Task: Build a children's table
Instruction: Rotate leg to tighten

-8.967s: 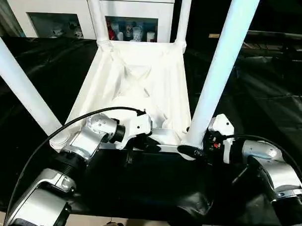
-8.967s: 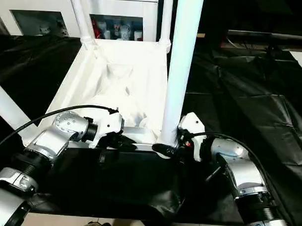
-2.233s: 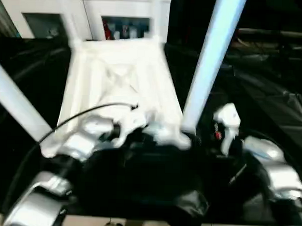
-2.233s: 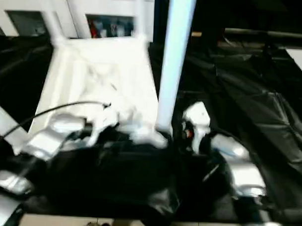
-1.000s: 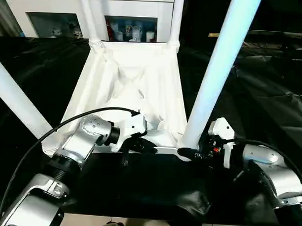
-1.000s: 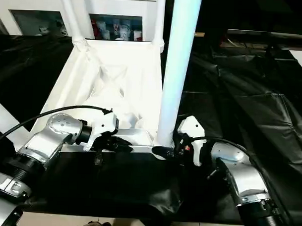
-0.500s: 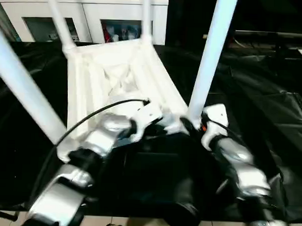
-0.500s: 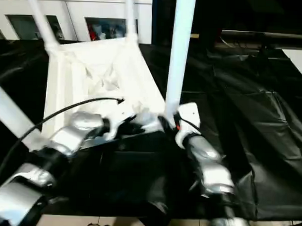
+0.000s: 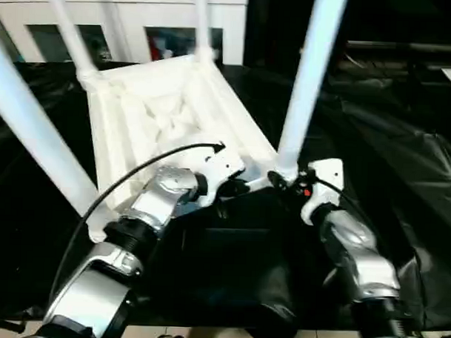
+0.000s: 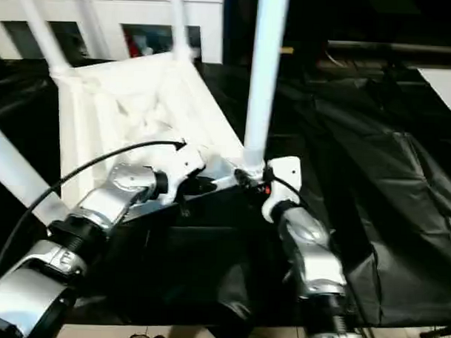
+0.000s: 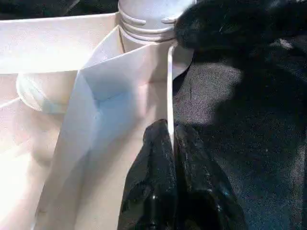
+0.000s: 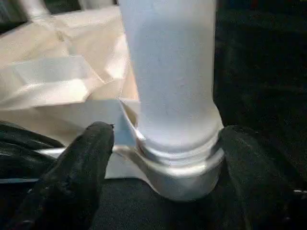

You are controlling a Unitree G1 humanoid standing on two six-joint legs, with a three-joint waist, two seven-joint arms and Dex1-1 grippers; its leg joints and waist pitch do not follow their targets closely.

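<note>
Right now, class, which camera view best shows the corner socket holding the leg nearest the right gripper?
The right wrist view: the corner socket sits close up, between the right gripper's fingers. The left wrist view shows its ribbed collar; both eye views show it small.

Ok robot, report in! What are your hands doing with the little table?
Left gripper pinching the tabletop rim. Right gripper open around the near leg base. All four legs up. Nothing in the way.
</note>
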